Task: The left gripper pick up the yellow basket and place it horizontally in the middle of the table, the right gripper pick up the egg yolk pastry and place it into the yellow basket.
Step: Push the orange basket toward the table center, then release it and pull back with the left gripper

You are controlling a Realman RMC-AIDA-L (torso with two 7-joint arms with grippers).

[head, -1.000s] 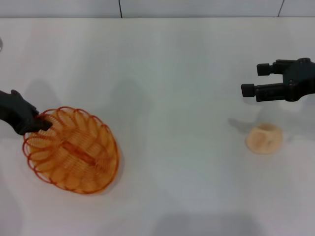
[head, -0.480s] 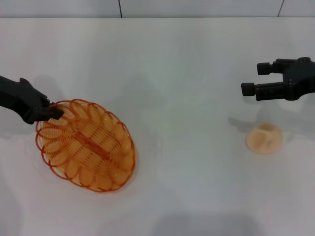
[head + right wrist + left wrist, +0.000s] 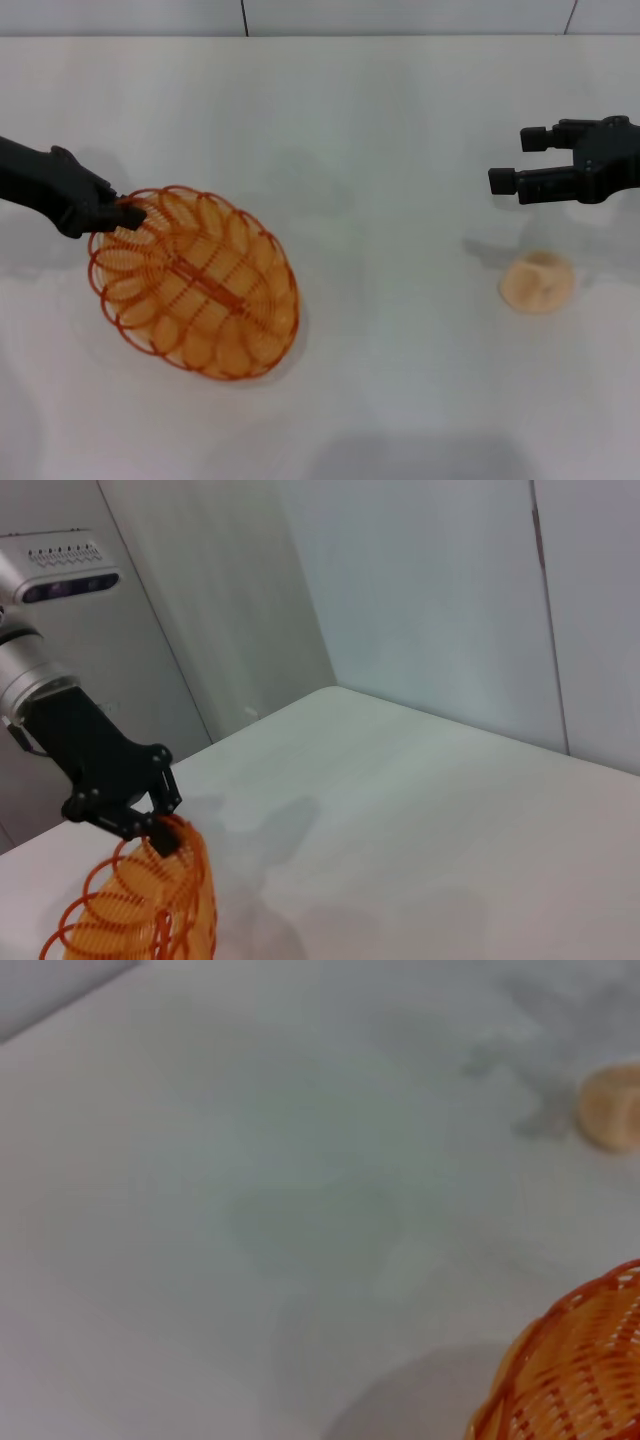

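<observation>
Head view shows you the left gripper, clamped on the orange basket rim, has carried it toward the table middle, while the right gripper waits open above the egg yolk pastry.

orange wire basket, beige pastry

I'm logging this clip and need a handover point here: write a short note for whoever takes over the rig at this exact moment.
Left gripper: shut on the far-left rim of the basket, carrying it over the left side of the table.
Right gripper: open, empty, hanging above the table on the right, a little behind the pastry.
Pastry: on the table at the right, untouched.
Done: basket gripped.
Left: bring the basket to the middle, turn it horizontal (its long axis now runs diagonally), release; then the right gripper picks the pastry and drops it in.
</observation>
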